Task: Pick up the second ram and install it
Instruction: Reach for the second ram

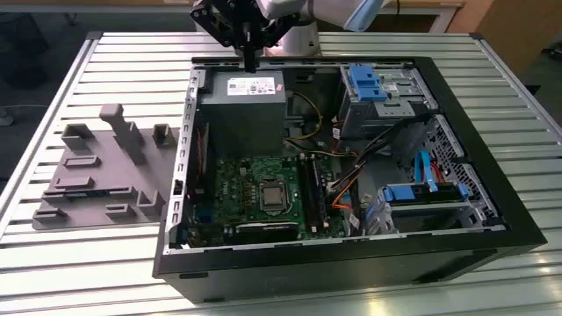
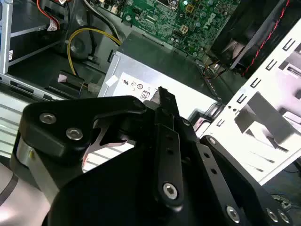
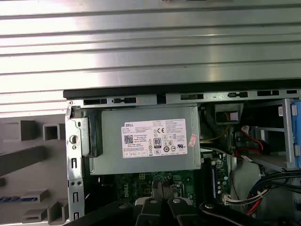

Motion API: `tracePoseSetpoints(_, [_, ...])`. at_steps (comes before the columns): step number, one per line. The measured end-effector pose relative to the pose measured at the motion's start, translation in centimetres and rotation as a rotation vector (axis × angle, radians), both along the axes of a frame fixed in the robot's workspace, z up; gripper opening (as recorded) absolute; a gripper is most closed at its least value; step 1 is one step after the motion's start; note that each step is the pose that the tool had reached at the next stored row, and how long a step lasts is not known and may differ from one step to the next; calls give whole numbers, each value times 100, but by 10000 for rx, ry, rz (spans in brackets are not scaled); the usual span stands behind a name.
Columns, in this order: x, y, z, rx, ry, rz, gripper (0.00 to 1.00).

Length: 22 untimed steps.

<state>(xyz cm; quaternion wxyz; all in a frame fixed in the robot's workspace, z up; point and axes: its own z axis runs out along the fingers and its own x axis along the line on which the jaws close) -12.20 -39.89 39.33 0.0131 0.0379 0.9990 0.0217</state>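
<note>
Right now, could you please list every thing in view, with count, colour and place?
Table: one, silver, slatted, under everything.
Computer case: one, black, open, mid-table.
Power supply: one, grey, far end of case.
Motherboard: one, green, case floor.
Drive brackets: two, bright blue, case side at the exterior view's right.
Fixture: one, grey, on table at the exterior view's left of case.
Second ram: one, a dark-blue strip lying in the fixture, likely it.
Arm: one, pale, behind case.
Gripper: one, black, above the power supply's far edge.
</note>
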Motion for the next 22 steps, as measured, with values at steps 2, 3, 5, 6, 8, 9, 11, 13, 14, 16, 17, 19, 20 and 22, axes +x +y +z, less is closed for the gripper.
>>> tracePoseSetpoints(2, [0,0,0,0,0,0,11])
tracePoseSetpoints(3, [0,0,0,0,0,0,11])
tracePoseSetpoints(5, [-2,0,0,1,0,0,11])
tracePoseSetpoints(6, [-5,0,-1,1,-1,-1,11])
tracePoseSetpoints(8, [-11,0,0,0,0,-1,11])
tracePoseSetpoints(9, [-15,0,0,1,-1,-1,11])
tracePoseSetpoints(11, [-28,0,0,1,0,0,11])
tracePoseSetpoints(13, [-43,0,0,0,0,0,11])
tracePoseSetpoints(14, [-50,0,0,1,0,0,11])
tracePoseSetpoints(16, [-63,0,0,0,0,0,11])
tracePoseSetpoints(17, [-70,0,0,0,0,0,11])
tracePoseSetpoints(19, [-84,0,0,0,1,0,11])
tracePoseSetpoints(20, [-89,0,-1,0,-1,0,11])
tracePoseSetpoints(22, [-102,0,-1,0,0,0,11])
